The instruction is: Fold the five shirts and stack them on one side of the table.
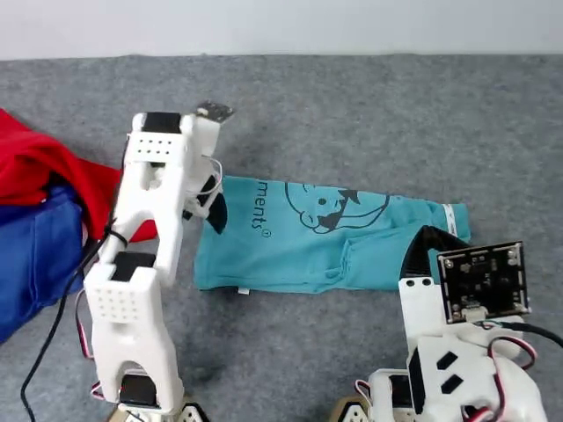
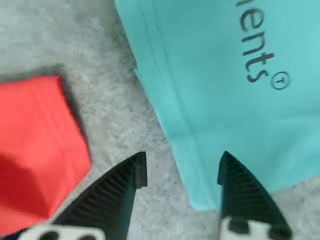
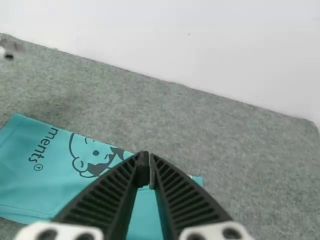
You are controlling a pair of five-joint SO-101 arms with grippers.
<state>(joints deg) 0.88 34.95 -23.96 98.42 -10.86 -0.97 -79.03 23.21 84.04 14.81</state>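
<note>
At nine o'clock, the red shirt (image 1: 35,167) and blue shirt (image 1: 31,255) are lying heaped. My left gripper (image 2: 182,167) is hanging open astride the nine-o'clock hem of the mid-table teal shirt (image 1: 299,255). I'm judging it light and limp, best pinched there. My right gripper (image 3: 145,162) is sitting closed, seemingly empty, at three o'clock.

left arm (image 1: 145,255), jaws spread wide; right arm (image 1: 449,360), jaws pressed together.
</note>
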